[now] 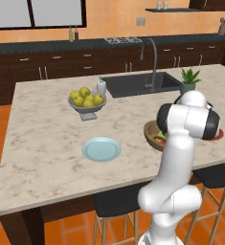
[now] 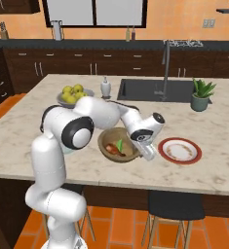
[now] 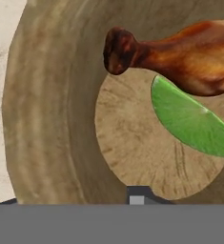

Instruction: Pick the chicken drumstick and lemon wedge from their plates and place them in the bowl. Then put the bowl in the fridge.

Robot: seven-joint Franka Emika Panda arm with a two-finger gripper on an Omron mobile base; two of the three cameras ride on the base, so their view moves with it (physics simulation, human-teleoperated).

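The white arm bends forward from its base and reaches low over the island counter (image 2: pixel 218 131), its wrist turned down so the gripper (image 2: pixel 146 150) sits at the right-hand rim of the wooden bowl (image 2: pixel 106 143), between the bowl and the white plate with the red-brown rim (image 2: pixel 180 150). In the hand view one fingertip (image 3: pixel 138 194) rises just inside the bowl's wall; the other cannot be made out, so how far the fingers are spread, and whether they grip the rim, cannot be told. Inside the bowl lie the chicken drumstick (image 3: pixel 180 55), bone end toward the bowl's wall, and the lemon wedge (image 3: pixel 192 121) touching it. The pale blue plate (image 1: pixel 101 149) lies left of the bowl, with the metal fruit bowl (image 1: pixel 87 101) of whole yellow-green fruits behind it.
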